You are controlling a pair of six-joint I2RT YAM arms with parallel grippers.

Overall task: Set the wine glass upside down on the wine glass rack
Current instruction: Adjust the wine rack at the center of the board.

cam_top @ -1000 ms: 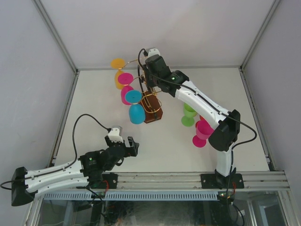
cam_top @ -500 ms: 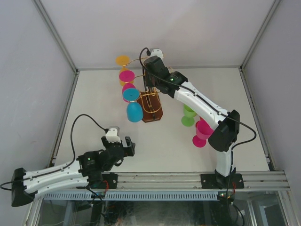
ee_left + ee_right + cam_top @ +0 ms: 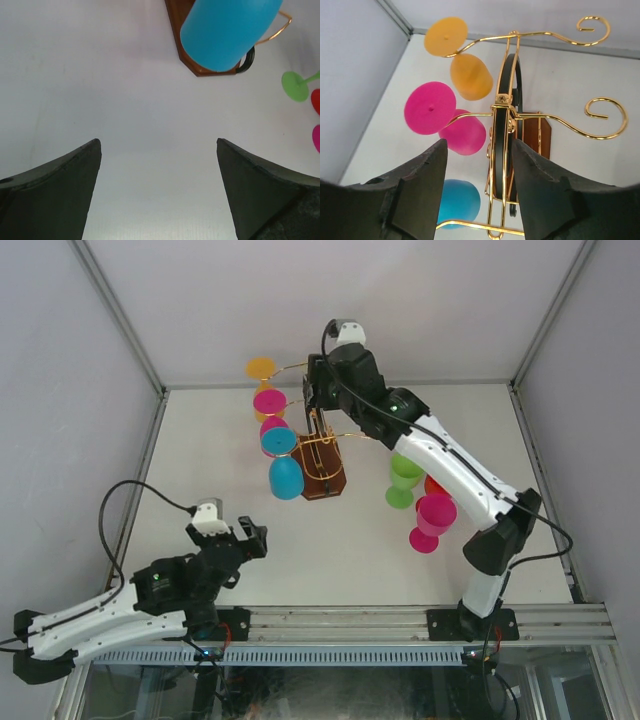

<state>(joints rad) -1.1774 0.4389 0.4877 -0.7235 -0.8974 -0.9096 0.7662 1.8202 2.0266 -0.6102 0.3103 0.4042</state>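
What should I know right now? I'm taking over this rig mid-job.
Left gripper: open, empty, over the table.
Right gripper: open, empty, fingers either side of the wine glass rack upright, not gripping it.
Done: orange glass, pink glass and blue glass hang upside down on the rack's left side.
Left: green glass, magenta glass and red glass wait on the table right of the rack; right-hand scroll arms are free.

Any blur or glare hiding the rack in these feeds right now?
Top external: even light, soft shadows, wine glass rack sharp. Right wrist: rack wires crisp, no glare. Left wrist: table washed pale, blue glass cropped at the top edge.
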